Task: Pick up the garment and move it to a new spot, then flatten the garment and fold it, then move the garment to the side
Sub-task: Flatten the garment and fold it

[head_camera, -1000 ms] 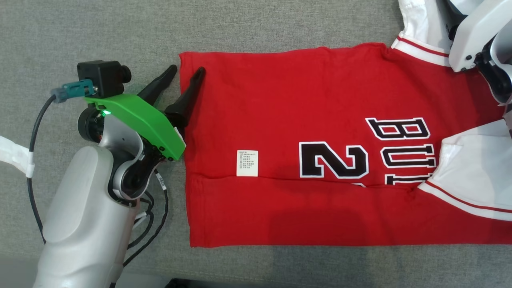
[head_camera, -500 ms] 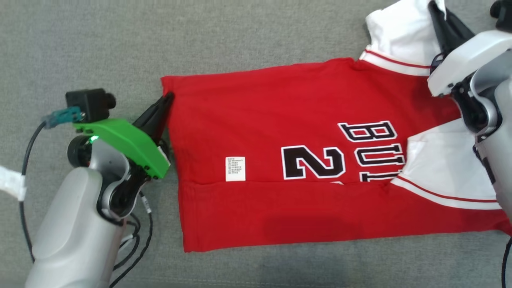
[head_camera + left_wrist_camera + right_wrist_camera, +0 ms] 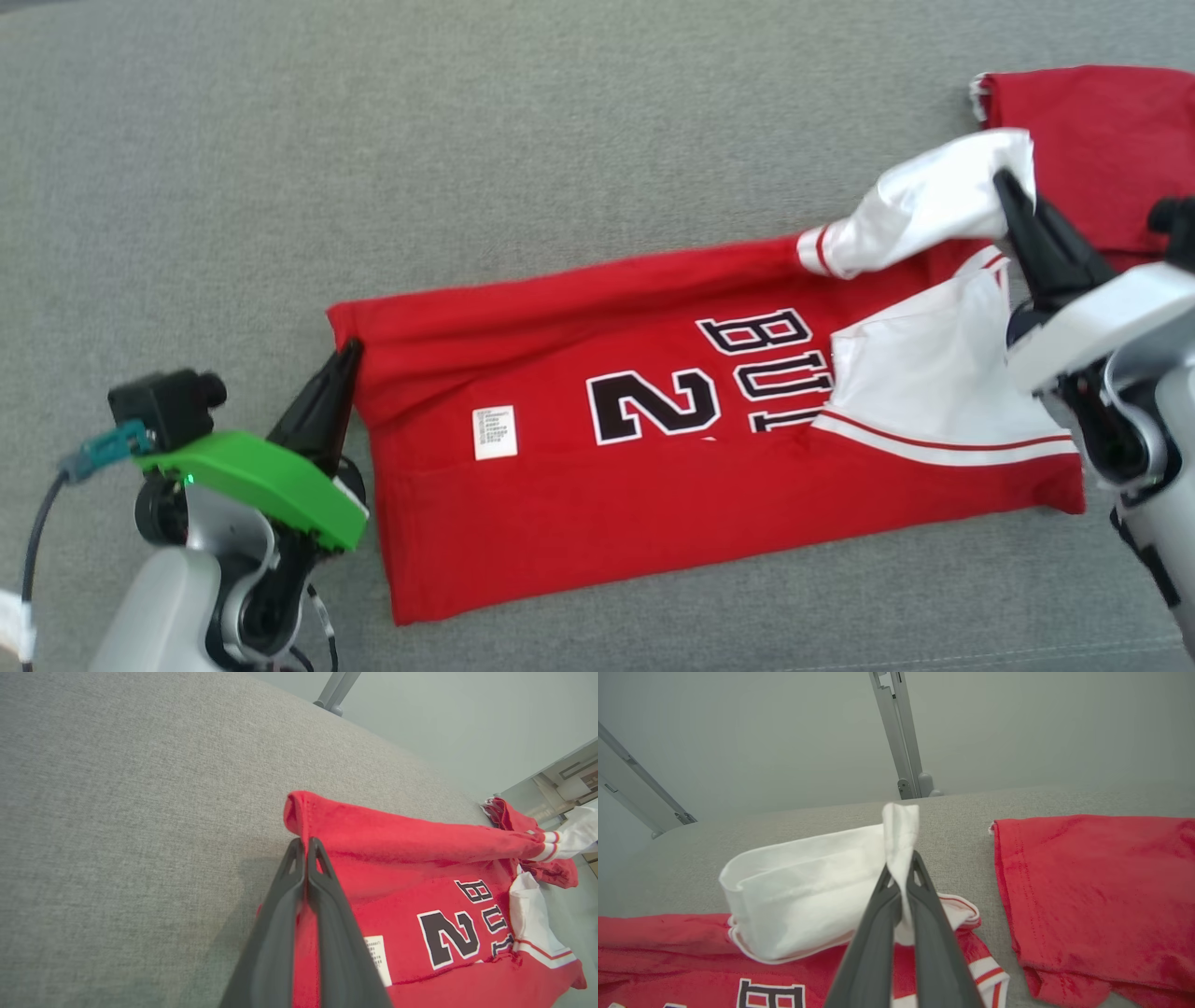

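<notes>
1. Garment [image 3: 709, 485]: red jersey lying partly folded on the grey cushion [image 3: 467, 140]. It looks soft, light and limp, and will likely sag between holds.
2. Left gripper [image 3: 347, 355]: pinched closed on the hem corner [image 3: 347, 327].
3. Right gripper [image 3: 1006, 182]: pinched closed on the white sleeve [image 3: 924, 210]. Edges and corners are judged the best holds.

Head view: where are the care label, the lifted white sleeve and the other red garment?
care label [image 3: 494, 433], head view, its centre.
lifted white sleeve [image 3: 924, 210], head view, mid-cloth.
other red garment [image 3: 1092, 140], head view, its flat middle.

One high view, two low
Head looks steeply down; both wrist cameras sit low and close; all three share the garment [image 3: 653, 504].
</notes>
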